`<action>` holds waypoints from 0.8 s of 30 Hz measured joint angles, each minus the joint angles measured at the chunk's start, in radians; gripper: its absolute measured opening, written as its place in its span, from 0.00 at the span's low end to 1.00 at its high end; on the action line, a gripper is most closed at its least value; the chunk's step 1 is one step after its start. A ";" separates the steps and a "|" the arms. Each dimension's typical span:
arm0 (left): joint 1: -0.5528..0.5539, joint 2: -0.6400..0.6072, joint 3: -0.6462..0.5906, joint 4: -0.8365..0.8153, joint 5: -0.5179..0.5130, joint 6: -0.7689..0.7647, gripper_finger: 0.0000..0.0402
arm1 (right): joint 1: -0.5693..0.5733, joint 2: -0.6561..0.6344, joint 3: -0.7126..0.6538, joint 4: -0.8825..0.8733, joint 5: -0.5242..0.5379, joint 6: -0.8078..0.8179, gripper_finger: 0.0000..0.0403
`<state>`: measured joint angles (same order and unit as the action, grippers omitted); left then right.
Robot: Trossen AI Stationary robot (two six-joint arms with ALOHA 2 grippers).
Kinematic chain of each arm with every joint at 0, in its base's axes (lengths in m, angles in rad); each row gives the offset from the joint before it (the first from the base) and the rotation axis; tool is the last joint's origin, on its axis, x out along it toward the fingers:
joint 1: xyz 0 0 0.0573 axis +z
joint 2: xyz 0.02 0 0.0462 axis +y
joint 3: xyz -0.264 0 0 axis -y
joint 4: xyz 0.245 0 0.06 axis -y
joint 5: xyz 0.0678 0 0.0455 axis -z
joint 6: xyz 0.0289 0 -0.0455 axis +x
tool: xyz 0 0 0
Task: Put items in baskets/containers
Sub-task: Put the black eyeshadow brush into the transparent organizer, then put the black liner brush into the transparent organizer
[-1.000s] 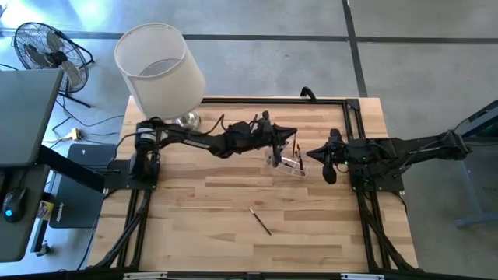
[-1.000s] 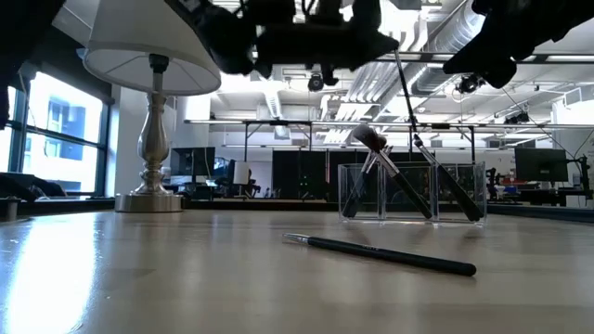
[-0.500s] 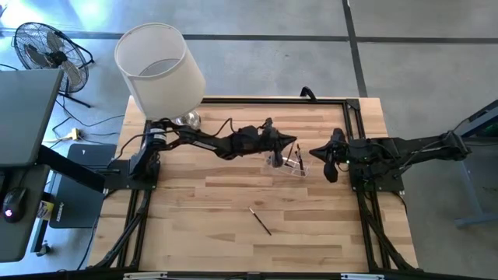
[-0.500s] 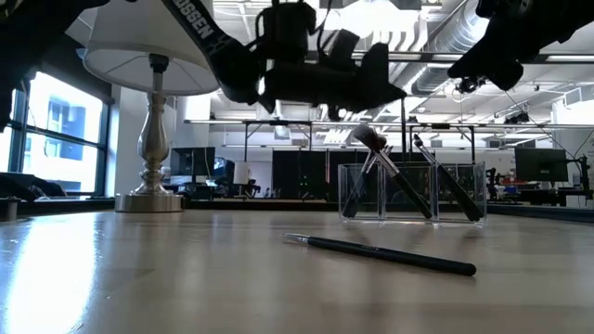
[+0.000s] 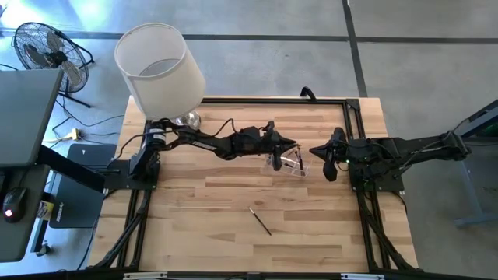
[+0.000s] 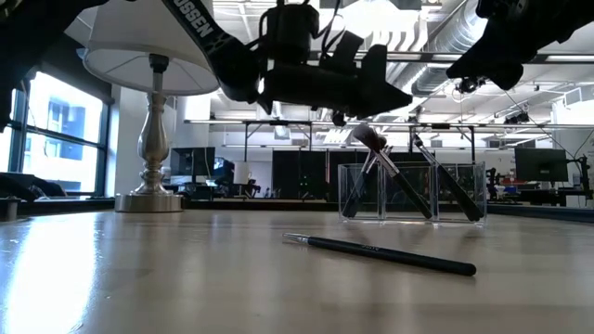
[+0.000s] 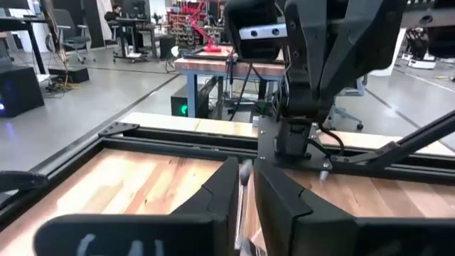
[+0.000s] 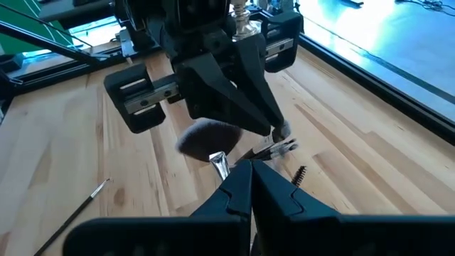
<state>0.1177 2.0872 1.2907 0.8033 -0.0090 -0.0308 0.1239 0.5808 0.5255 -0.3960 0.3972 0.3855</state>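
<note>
Clear plastic box (image 5: 287, 162): stands upright on the tabletop (image 5: 218, 225), toward the far right part and inward of the right edge; in the low view its transparent walls (image 6: 413, 191) show several dark-handled brushes leaning inside, among them one with a fluffy head (image 6: 369, 136). Loose brush (image 5: 260, 220): lies flat on the bare wood nearer the front edge, well apart from the box, slim dark handle with a small tip (image 6: 380, 252). Left gripper (image 5: 292, 145): arm stretched from the left edge across the far half of the table, wrist level, fingers just above the box; jaws drawn close with a thin shaft between them. Right gripper (image 5: 320, 150): arm folded at the right edge, held above the table beside the box, jaws pressed together, empty. Lamp (image 5: 159, 70): far left corner.
</note>
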 joint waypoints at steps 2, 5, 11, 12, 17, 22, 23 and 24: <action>0.000 0.000 0.000 -0.001 0.000 -0.001 0.14 | 0.000 0.000 0.000 0.001 -0.003 0.000 0.00; 0.000 0.000 0.000 -0.007 0.000 -0.001 0.18 | 0.000 0.000 0.000 0.001 -0.003 0.000 0.00; 0.000 -0.025 -0.001 0.002 -0.015 0.029 0.22 | 0.000 0.000 0.000 -0.002 -0.003 0.000 0.00; 0.000 -0.038 0.001 0.013 -0.022 0.035 0.22 | 0.000 0.000 0.000 -0.002 -0.003 -0.001 0.00; 0.000 -0.109 0.038 -0.065 -0.027 0.039 0.22 | 0.000 0.002 0.000 -0.003 -0.003 -0.025 0.00; 0.000 -0.208 0.136 -0.390 -0.058 0.005 0.22 | 0.000 0.002 0.000 -0.003 -0.003 -0.025 0.00; -0.003 -0.217 0.174 -0.467 -0.077 -0.001 0.22 | 0.000 0.002 0.000 -0.003 -0.003 -0.024 0.00; -0.007 -0.221 0.212 -0.550 -0.100 -0.009 0.22 | 0.000 0.002 0.000 -0.001 -0.003 -0.024 0.00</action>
<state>0.1105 1.8664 1.5030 0.2536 -0.1090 -0.0402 0.1242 0.5826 0.5255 -0.3970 0.3940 0.3618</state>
